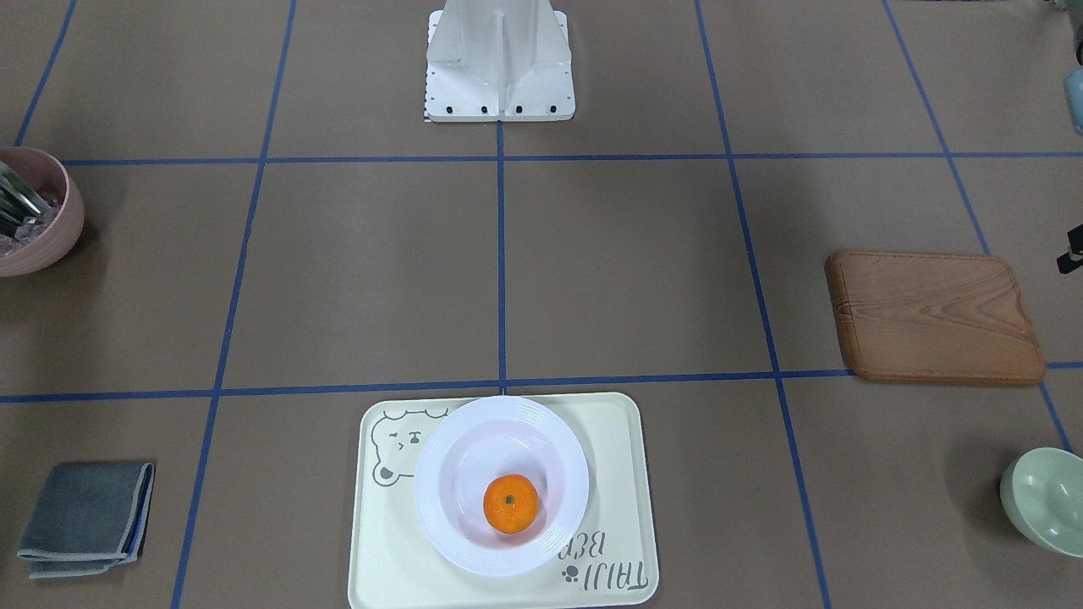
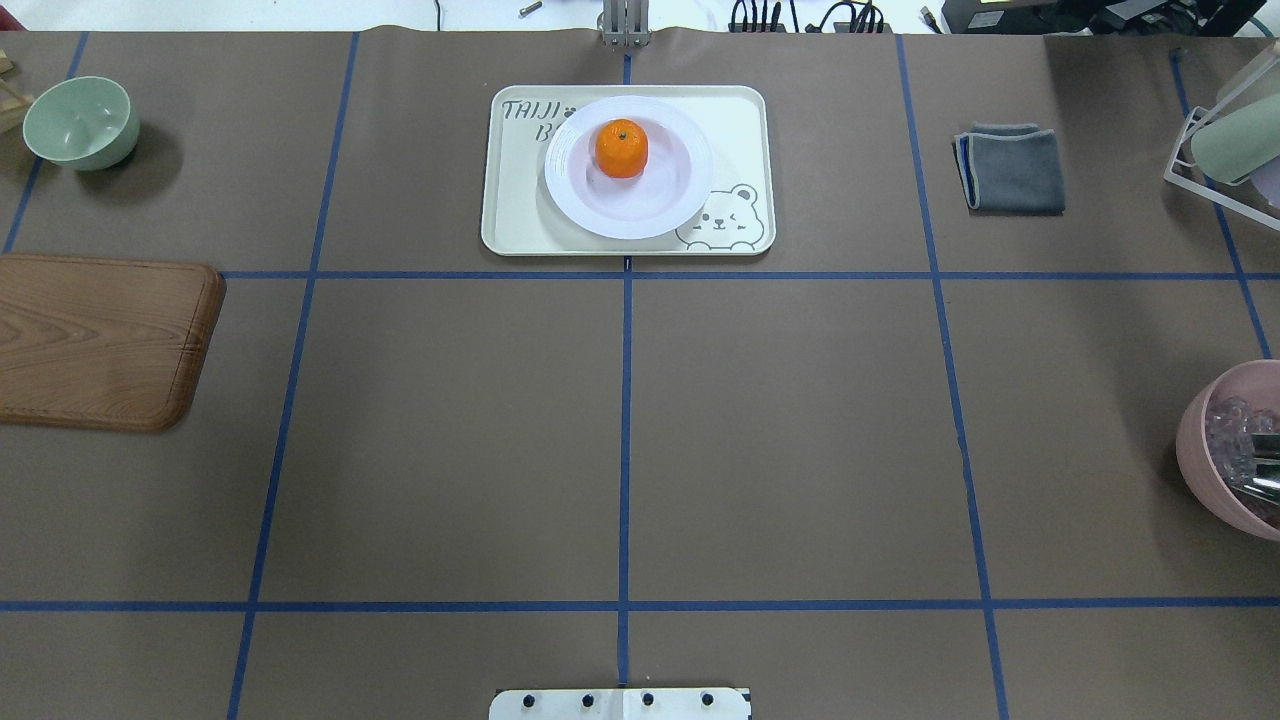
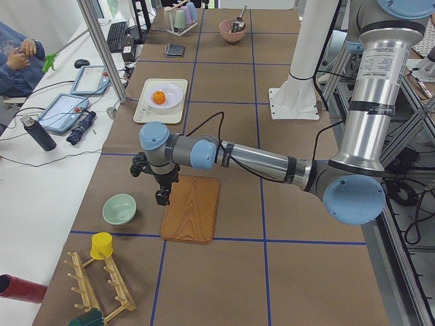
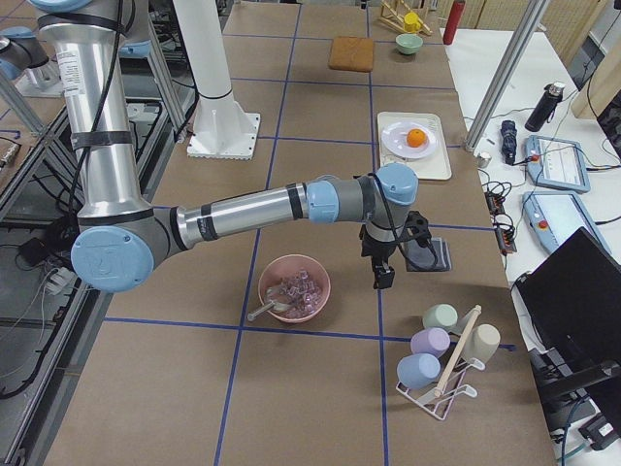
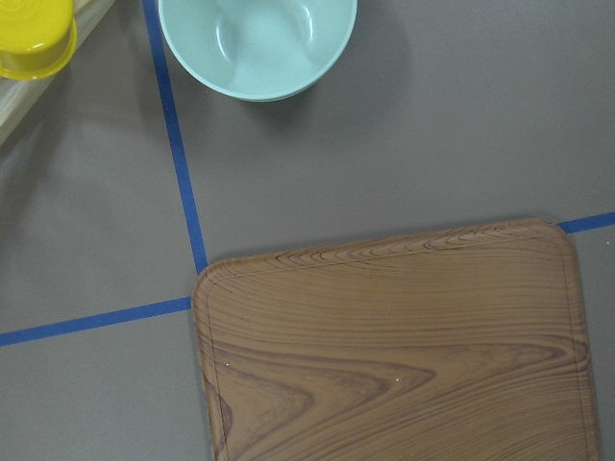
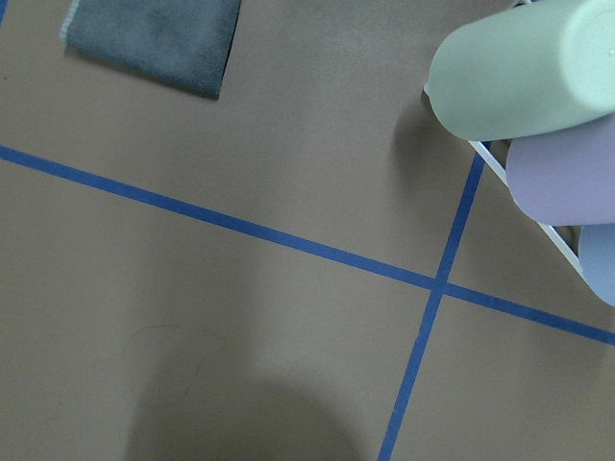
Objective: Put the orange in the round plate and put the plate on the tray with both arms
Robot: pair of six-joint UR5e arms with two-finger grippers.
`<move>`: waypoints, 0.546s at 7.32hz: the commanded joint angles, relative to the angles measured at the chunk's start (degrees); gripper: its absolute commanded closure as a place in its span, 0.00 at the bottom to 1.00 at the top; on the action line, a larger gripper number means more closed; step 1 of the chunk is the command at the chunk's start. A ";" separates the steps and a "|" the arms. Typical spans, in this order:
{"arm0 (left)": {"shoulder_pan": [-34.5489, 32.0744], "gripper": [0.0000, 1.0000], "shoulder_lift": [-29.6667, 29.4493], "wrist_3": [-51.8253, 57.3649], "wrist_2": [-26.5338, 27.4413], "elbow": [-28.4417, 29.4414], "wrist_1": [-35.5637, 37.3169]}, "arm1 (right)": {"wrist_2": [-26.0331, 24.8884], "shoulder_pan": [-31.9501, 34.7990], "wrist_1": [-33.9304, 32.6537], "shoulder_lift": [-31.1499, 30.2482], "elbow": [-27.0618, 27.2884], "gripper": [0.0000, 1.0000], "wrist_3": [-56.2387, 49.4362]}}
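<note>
The orange (image 1: 510, 503) (image 2: 621, 148) lies in the sunken centre of the white round plate (image 1: 429, 491) (image 2: 700, 165). The plate stands on the cream tray (image 1: 389, 558) (image 2: 510, 220) at the table's far side from the robot. Both arms are far from the tray. The left gripper (image 3: 162, 197) hangs over the wooden board's edge near the green bowl. The right gripper (image 4: 383, 277) hangs over the table between the pink bowl and the grey cloth. Both are wide open, though the wrist views show no fingers.
A wooden board (image 2: 100, 340) and a green bowl (image 2: 80, 122) are on the robot's left. A pink bowl (image 2: 1235, 450) with utensils, a folded grey cloth (image 2: 1012, 170) and a cup rack (image 4: 441, 354) are on its right. The robot base (image 1: 499, 59) stands mid-table.
</note>
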 commanded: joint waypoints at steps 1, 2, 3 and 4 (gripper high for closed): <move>0.04 0.02 0.43 0.02 -0.05 0.78 -1.33 | 0.02 -0.28 -2.07 0.02 0.34 0.00 0.00; 0.04 0.02 0.35 0.11 -0.05 0.52 -1.33 | 0.02 -0.19 -2.07 -0.25 0.34 0.00 0.00; 0.04 0.02 0.35 -0.06 -0.14 -0.35 -1.42 | 0.02 -0.19 -2.07 -0.25 0.34 0.00 0.00; 0.04 0.02 0.26 -0.24 -0.14 -1.75 -1.24 | -0.06 -0.19 -2.07 -0.16 0.17 0.00 0.00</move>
